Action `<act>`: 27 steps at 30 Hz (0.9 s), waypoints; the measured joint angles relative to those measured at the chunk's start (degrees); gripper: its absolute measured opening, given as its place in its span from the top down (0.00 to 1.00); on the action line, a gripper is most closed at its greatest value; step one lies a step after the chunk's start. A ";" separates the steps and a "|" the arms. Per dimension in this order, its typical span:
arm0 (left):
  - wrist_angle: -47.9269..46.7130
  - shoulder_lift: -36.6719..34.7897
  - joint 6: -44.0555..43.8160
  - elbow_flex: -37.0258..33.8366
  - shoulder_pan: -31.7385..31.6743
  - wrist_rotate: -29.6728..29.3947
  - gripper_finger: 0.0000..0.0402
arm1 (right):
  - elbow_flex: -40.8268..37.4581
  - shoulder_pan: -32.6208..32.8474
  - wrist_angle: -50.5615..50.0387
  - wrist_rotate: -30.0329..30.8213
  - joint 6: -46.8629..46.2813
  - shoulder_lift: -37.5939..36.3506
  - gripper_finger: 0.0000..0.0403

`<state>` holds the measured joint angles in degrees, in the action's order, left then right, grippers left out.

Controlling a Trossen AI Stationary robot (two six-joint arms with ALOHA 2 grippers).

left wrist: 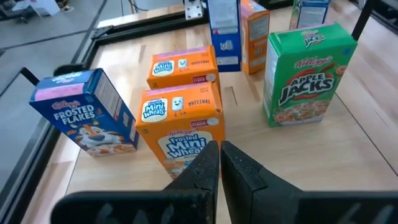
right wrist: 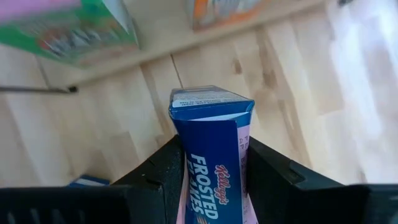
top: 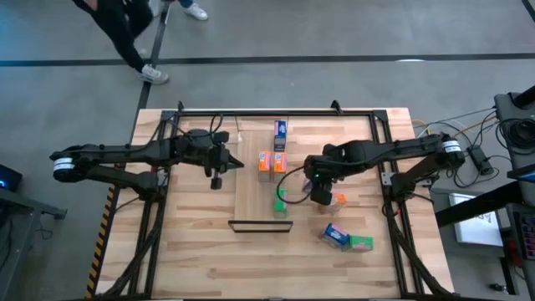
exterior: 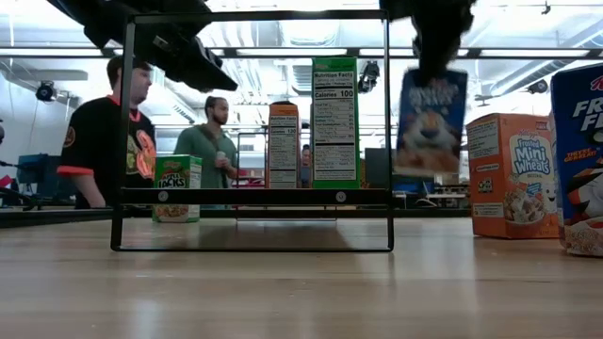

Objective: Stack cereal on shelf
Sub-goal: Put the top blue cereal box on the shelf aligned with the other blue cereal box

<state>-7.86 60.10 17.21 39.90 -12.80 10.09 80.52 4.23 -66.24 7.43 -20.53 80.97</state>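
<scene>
My right gripper is shut on a blue Frosted Flakes cereal box, which hangs in the air to the right of the shelf, a light wood panel with a dark lip at its near end. On the shelf stand a blue box, orange Mini Wheats boxes and a green Apple Jacks box. My left gripper hovers shut above the shelf's left edge, pointing at the orange boxes without touching them. My right gripper pinches the blue box between its two fingers at its upper end, one finger on the broad front and the other on the opposite side. The fingers come from above, slanting down. The box hangs below them, lifted clear of the table and slightly tilted.
On the table right of the shelf stands an orange box, and nearer the front edge lie a blue box and a green one. A dark frame borders the table. People stand beyond the far edge.
</scene>
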 joint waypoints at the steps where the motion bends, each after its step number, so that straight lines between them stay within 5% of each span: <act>1: -0.02 -0.46 -0.19 -0.13 0.00 -0.02 1.00 | 1.32 0.00 -0.29 0.10 0.00 -0.13 0.66; 10: -0.31 -4.47 -1.20 -0.24 0.00 0.00 1.00 | 15.80 -0.04 -4.67 0.91 0.13 -0.33 0.66; 17: -0.31 -7.77 0.51 -0.26 -0.02 -0.64 1.00 | 26.50 -0.43 -3.69 8.70 3.30 0.27 0.66; 27: -0.44 -10.42 2.01 -0.29 -0.07 -8.16 1.00 | 36.45 -3.97 1.43 11.07 12.68 6.83 0.66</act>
<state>-8.30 49.69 19.22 39.62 -12.86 1.92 116.97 0.26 -64.82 18.50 -7.86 87.80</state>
